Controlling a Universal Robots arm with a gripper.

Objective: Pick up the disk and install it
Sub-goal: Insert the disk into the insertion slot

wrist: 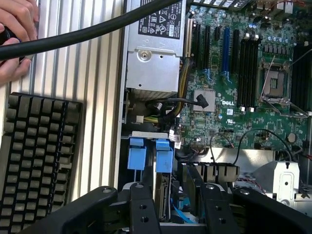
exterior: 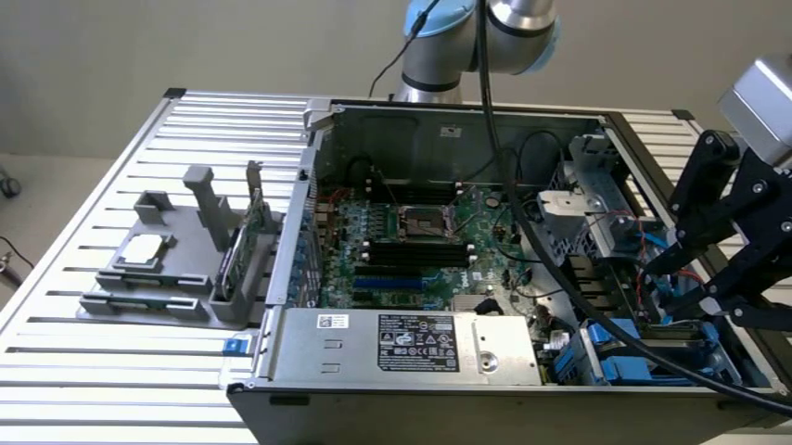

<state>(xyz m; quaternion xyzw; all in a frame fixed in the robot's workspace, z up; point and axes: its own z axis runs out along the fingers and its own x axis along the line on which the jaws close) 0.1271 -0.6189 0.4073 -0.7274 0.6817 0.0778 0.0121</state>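
Looks nearly done: the disk (wrist: pixel 163 197) stands on edge in the drive bay (exterior: pixel 619 352), around 4 o'clock in the case (exterior: pixel 458 125) (exterior view). The claw (wrist: pixel 176 191) straddles it with fingers spread, not clamping. I can't tell whether it's fully seated.

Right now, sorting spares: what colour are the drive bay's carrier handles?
The handles are blue; clearest in the wrist view.
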